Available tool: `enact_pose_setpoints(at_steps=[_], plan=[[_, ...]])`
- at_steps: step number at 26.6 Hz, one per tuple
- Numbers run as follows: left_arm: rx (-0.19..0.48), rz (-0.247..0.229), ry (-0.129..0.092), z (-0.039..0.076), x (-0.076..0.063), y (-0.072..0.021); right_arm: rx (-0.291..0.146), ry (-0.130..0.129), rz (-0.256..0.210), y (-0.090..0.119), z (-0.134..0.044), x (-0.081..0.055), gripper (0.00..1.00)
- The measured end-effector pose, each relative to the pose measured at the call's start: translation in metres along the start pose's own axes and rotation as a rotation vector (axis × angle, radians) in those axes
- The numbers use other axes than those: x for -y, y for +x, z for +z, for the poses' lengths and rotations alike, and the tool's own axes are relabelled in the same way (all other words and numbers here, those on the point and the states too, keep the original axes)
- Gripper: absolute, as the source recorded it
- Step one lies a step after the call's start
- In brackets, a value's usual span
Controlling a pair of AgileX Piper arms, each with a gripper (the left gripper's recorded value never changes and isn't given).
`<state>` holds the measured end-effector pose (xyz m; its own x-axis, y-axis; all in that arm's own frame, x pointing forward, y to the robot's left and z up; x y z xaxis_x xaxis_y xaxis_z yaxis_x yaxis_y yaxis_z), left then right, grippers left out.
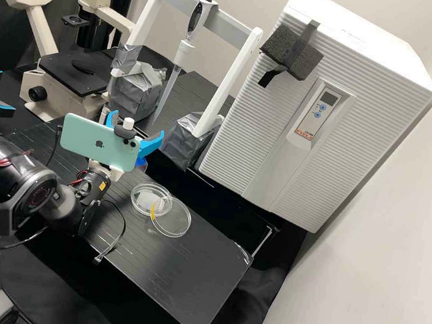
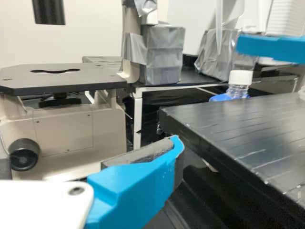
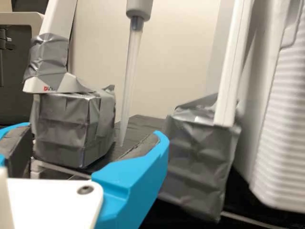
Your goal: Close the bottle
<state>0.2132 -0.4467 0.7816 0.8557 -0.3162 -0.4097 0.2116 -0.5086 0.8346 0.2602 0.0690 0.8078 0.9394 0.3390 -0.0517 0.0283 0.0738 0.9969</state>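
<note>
Beside the microscope (image 1: 60, 79), the left gripper (image 1: 7, 95) has its jaws wide apart with nothing between them. Further right, the right gripper (image 1: 136, 124) also has its jaws spread wide and clamps nothing. The bottle (image 2: 238, 89), white cap on, stands upright between them at the desk's (image 1: 183, 271) far-left corner.

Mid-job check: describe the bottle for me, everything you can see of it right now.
The bottle is small, of clear ribbed plastic, and stands upright with a white cap sitting on its neck; whether the cap is screwed tight cannot be told. Its lower body is hidden behind the black bench top. It stands outside the open right gripper, not between its blue fingers; contact with them cannot be judged.
</note>
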Motion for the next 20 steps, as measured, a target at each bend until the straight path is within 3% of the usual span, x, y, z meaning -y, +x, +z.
enact_pose_setpoints(at_steps=[3, 5, 12, 17, 19, 20], plan=[[-0.006, 0.011, 0.055, 0.004, 0.001, -0.0003, 0.018, -0.039, 0.032, -0.005, -0.005, 0.000, 1.00], [0.004, 0.012, 0.090, 0.009, 0.002, -0.0012, 0.023, -0.049, 0.032, -0.007, -0.005, 0.000, 1.00], [0.031, 0.013, 0.158, 0.018, 0.003, -0.0025, 0.023, -0.057, 0.017, -0.009, -0.003, 0.002, 1.00], [0.028, 0.015, 0.159, 0.019, 0.004, -0.0027, 0.023, -0.057, 0.017, -0.009, -0.003, 0.002, 1.00], [0.025, 0.016, 0.150, 0.018, 0.003, -0.0027, 0.023, -0.057, 0.017, -0.009, -0.003, 0.002, 1.00], [0.015, 0.022, 0.135, 0.017, 0.003, -0.0027, 0.023, -0.057, 0.017, -0.009, -0.003, 0.002, 1.00]])
